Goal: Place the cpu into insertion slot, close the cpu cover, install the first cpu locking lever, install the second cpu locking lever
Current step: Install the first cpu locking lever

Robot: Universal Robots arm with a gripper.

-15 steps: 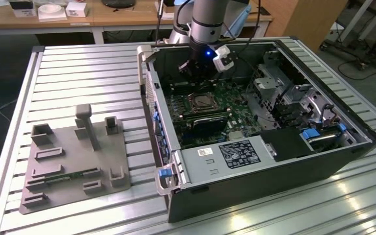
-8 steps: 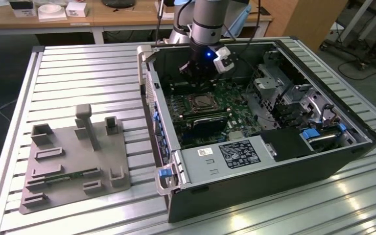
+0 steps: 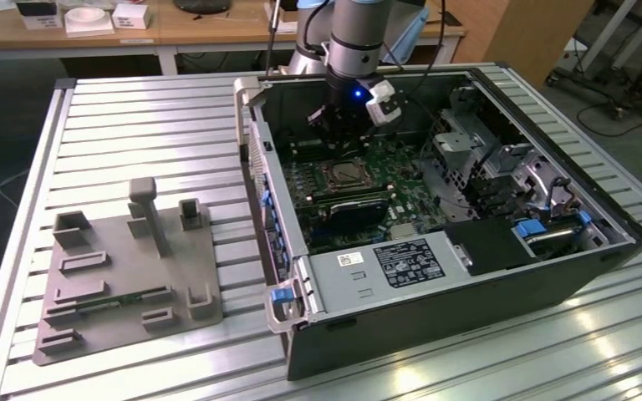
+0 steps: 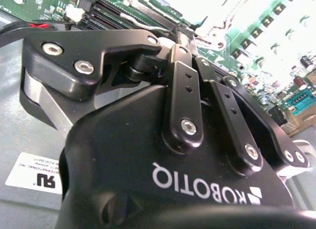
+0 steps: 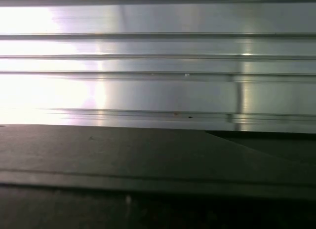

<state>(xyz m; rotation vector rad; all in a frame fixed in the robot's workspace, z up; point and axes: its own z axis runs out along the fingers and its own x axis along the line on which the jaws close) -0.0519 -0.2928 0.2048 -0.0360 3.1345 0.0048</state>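
- Slatted aluminium table (image 3: 131,125): carries everything. Its bright slats also show in the first wrist view (image 5: 158,46) above a dark edge.
- Open computer case (image 3: 455,301): lies on its side, opening upward, toward the exterior view's right.
- Grey parts fixture (image 3: 120,276): sits on the table toward the exterior view's left, well apart from the arm.
- Motherboard (image 3: 394,180): green, on the floor of the case. It is also seen past the fingers in the second wrist view (image 4: 256,46).
- Gripper (image 3: 338,125): down inside the case, near the insertion slot but apart from it, toward the case's rear wall. In the second wrist view (image 4: 183,34) the fingers are pressed together at the tips. I can't tell whether anything thin is pinched between them.
- Insertion slot (image 3: 328,178): silver-rimmed square near the middle of the board.
- Cpu (image 3: 350,175): a pale square inside the slot, which I take to be the chip already seated. I can't tell whether the cpu cover is lying flat over it.
- Step in hand, as a judgement: work at the socket, likely the cover or a lever. It calls for fine alignment in a tight spot.
- Writing: a dark printed label (image 3: 408,261) and a small white sticker (image 3: 351,258) on the power supply, a white label (image 4: 34,172) and white lettering on the gripper body (image 4: 197,182). None is transcribed here.
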